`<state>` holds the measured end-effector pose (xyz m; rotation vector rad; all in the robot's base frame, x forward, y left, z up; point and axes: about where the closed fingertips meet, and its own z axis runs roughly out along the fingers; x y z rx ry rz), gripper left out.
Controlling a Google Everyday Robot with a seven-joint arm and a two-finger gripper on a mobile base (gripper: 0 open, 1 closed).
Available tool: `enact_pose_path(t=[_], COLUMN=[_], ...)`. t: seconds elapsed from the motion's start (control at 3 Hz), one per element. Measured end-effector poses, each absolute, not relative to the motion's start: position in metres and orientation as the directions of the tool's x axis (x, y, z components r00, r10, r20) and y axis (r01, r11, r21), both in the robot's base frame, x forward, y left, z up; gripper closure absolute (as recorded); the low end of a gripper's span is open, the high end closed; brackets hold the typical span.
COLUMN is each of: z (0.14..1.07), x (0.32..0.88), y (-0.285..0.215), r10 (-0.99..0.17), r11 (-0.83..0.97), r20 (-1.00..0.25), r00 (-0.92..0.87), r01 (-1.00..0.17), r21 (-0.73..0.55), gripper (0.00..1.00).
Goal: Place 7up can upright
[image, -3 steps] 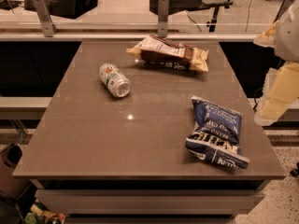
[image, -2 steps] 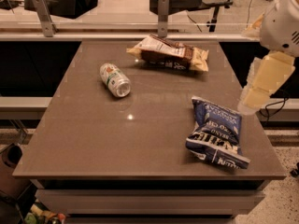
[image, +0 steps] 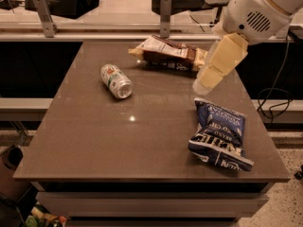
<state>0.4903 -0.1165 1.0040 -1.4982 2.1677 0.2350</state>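
Approach step: gripper (image: 204,83) hangs well right of the can (image: 116,81), which lies sideways on the table (image: 94,141). The gripper is open. Next: reach left, grasp.

Glossy brown table (image: 94,145) with a glint of light (image: 132,118), pale counter (image: 94,8) behind with two metal posts (image: 164,15), speckled floor (image: 291,150) and dark cables (image: 277,96) to the right.

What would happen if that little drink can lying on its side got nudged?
The 7up can lies on its round side on the smooth table, so a nudge would probably send it rolling. Its shiny metal looks slippery and thin; a hard squeeze might dent it. The tool hangs to its right, above the table, not touching it.
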Motion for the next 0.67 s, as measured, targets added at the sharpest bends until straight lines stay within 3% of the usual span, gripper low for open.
enact_pose_path(t=[0.67], z=[0.997], x=[0.500], y=[-0.065], r10=[-0.669], r11=[0.560], r20=[-0.565], r00=[-0.484], r01=[-0.827], r21=[0.045], gripper=[0.00])
